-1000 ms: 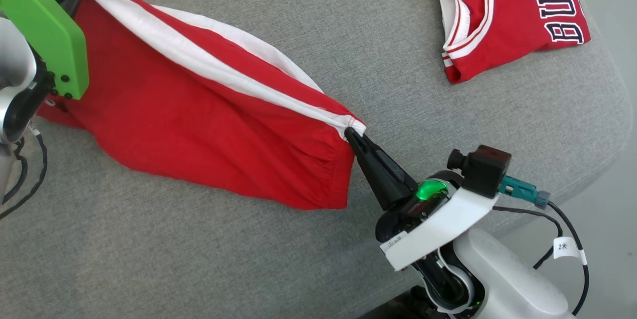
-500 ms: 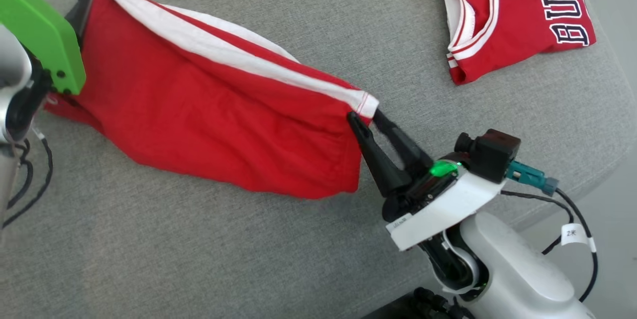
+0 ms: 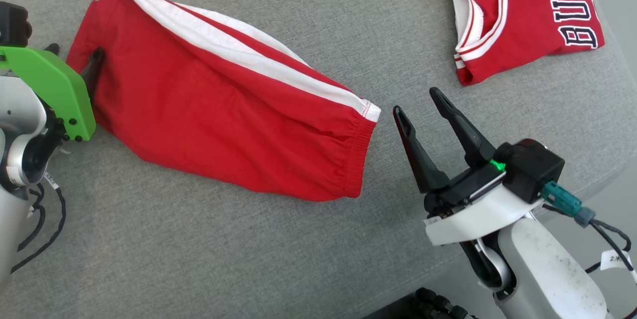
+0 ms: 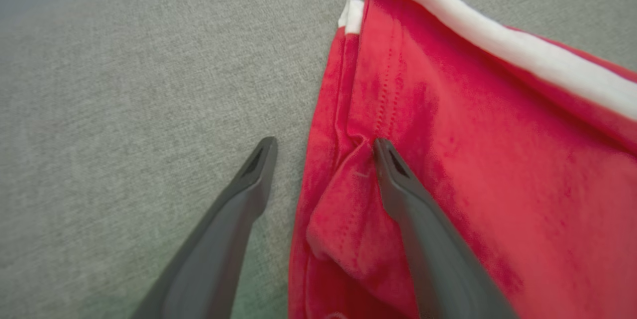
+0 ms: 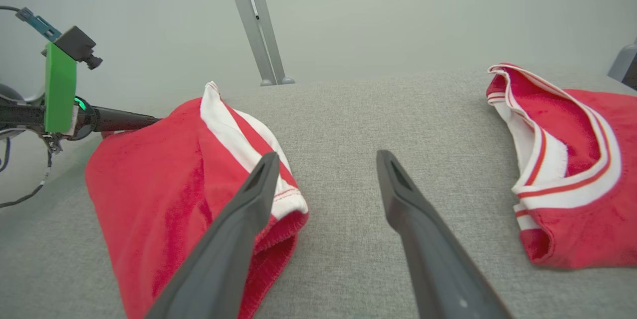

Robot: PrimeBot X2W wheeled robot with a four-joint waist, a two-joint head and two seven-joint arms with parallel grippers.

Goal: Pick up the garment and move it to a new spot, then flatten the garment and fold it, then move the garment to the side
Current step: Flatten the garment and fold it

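Navy block letters edged in white read "BULL" on the red jersey (image 3: 522,15) at the far right corner of the grey cushion (image 3: 298,259); the word runs off the picture's top edge; a white cable tag (image 3: 613,259) beyond the cushion's right edge begins with "2", the mark after it unclear; a white sticker (image 3: 432,220) on the right arm's white bracket (image 3: 477,212) carries print too small to read.

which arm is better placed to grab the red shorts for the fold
Left, probably. The open left claw straddles the edge of the red shorts, with one finger over the cloth. The open right claw stands clear of the shorts, over bare grey cushion.
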